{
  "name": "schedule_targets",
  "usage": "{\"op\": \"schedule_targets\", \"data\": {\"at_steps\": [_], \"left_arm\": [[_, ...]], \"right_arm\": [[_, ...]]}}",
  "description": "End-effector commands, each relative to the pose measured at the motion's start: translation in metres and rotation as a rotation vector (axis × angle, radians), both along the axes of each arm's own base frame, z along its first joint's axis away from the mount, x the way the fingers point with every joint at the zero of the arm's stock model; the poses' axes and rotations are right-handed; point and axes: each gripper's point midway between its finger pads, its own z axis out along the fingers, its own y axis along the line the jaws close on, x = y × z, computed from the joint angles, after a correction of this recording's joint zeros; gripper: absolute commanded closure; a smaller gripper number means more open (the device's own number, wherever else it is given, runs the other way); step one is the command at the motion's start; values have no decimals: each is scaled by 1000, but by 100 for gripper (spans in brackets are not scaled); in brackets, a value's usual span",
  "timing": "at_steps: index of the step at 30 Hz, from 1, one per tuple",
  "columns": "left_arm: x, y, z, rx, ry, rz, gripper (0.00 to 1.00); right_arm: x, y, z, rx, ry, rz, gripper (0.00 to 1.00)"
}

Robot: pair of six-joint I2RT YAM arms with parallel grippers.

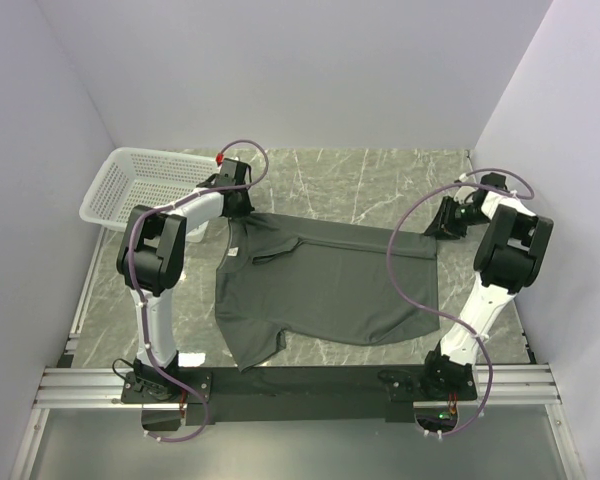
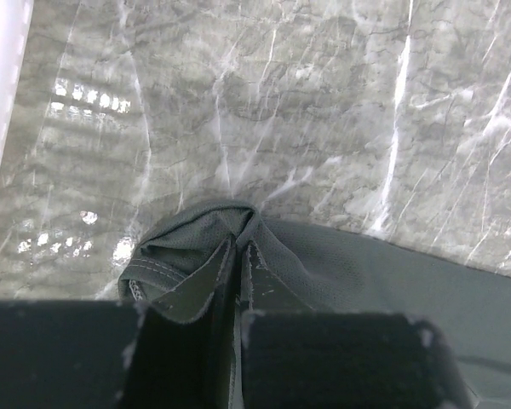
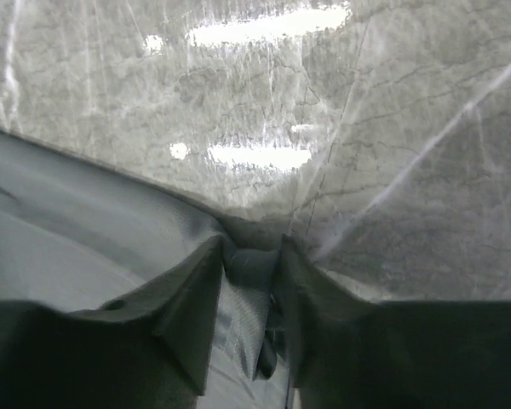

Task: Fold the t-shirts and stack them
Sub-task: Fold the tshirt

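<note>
Item: one dark shirt [image 1: 325,280], spread mostly flat across the middle of my marble surface [image 1: 360,180], neck to the left, one sleeve toward the near edge. At its far left corner my left tool [image 2: 238,247] is clenched on a bunched fold of cloth, and at its far right corner my right tool [image 3: 254,251] grasps a puckered fold. Farthest back, left: a white mesh basket [image 1: 130,185], apart from the shirt.
</note>
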Motion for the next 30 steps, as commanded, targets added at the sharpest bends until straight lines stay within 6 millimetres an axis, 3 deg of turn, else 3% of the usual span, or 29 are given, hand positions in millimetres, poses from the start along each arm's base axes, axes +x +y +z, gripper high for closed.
{"op": "schedule_targets", "data": {"at_steps": [1, 4, 10, 14, 27, 30], "left_arm": [[7, -4, 30, -39, -73, -9, 92], [6, -3, 31, -41, -77, -6, 93], [1, 5, 30, -22, -81, 13, 99], [4, 5, 24, -26, -71, 14, 99], [48, -18, 48, -79, -122, -16, 98], [53, -20, 48, -88, -124, -18, 89]], "right_arm": [[11, -6, 2, -44, -11, -12, 68], [14, -8, 6, -60, -27, -22, 83], [26, -26, 26, -123, -101, -79, 98], [36, -34, 31, -138, -127, -103, 100], [84, -53, 50, -147, -199, -149, 100], [99, -60, 59, -158, -230, -150, 100]]}}
